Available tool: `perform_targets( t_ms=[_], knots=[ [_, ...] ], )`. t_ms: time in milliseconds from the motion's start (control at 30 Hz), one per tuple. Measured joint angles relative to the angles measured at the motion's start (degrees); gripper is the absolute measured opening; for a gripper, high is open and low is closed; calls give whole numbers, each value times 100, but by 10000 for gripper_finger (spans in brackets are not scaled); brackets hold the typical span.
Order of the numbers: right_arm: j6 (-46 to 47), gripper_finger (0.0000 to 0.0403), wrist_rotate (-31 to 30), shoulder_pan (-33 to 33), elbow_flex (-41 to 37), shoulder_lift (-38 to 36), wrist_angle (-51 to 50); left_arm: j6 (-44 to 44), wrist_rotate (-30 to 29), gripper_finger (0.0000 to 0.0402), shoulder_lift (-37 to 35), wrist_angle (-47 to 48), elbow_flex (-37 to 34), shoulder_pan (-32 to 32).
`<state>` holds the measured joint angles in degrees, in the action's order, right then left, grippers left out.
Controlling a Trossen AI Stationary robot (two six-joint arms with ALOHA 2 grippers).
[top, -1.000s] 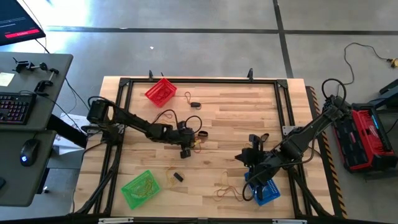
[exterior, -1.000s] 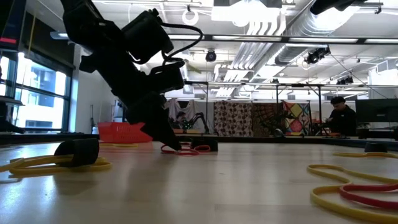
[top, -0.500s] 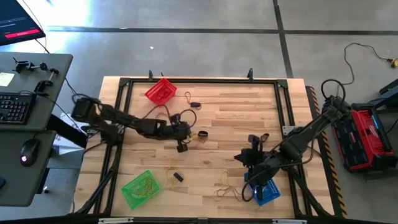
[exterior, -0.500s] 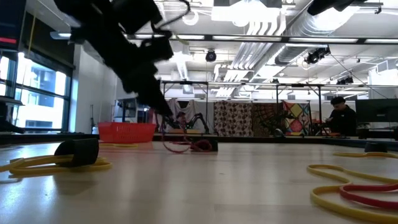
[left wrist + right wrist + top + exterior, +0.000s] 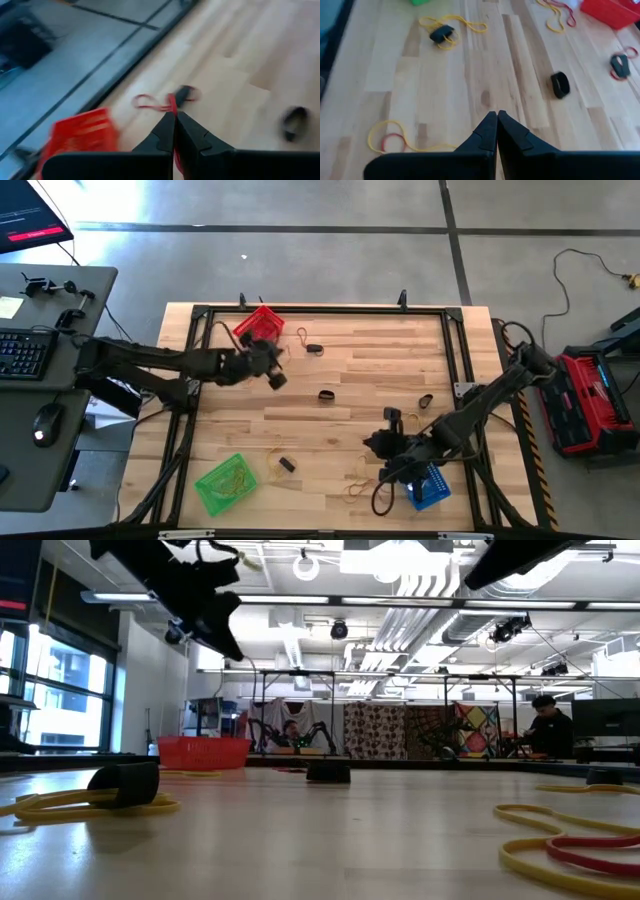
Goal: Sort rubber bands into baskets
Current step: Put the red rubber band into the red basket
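Since a second ago we see the left gripper [image 5: 276,378] swung up from the middle of the bench [image 5: 380,350] to just beside the red basket [image 5: 257,326], while the right gripper [image 5: 375,444] has slid a little toward the bench's middle.

From above, the green basket [image 5: 225,483] sits at the near left corner with tan bands inside, and the blue basket [image 5: 428,487] lies under the right arm. Black bands [image 5: 327,394] lie scattered across the wood.

At bench height, the left arm hangs high, clear of the surface; a black band [image 5: 122,780] rests on a yellow loop [image 5: 60,806] close to us, with the red basket farther back.

Through the left wrist, we find the fingers pressed together, a thin reddish rubber band [image 5: 174,102] pinched at their tips, above a red loop [image 5: 150,102] lying on the wood.

Through the right wrist, the fingers are pressed together with nothing between them, over a yellow and red loop pair [image 5: 392,139].
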<state>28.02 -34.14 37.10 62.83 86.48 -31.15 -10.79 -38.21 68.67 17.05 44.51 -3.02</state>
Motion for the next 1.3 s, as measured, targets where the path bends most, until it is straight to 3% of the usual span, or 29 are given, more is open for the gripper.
perform_targets(
  t_ms=[233, 433, 767, 1300],
  knots=[
    [-152, 0, -23, 0, 0, 10, 170, 297, -457, 1, -350, 156, 0, -744],
    [-152, 0, -32, -9, 0, 8, 192, 686, -472, 0, -336, 36, 0, -1580],
    [-176, 0, -30, -11, 0, 8, 187, 1063, 428, 0, 166, -26, -9, -2801],
    [-259, 0, -37, -11, 2, 6, 187, 1104, 1100, 0, 1512, -16, -13, -3491]
  ],
)
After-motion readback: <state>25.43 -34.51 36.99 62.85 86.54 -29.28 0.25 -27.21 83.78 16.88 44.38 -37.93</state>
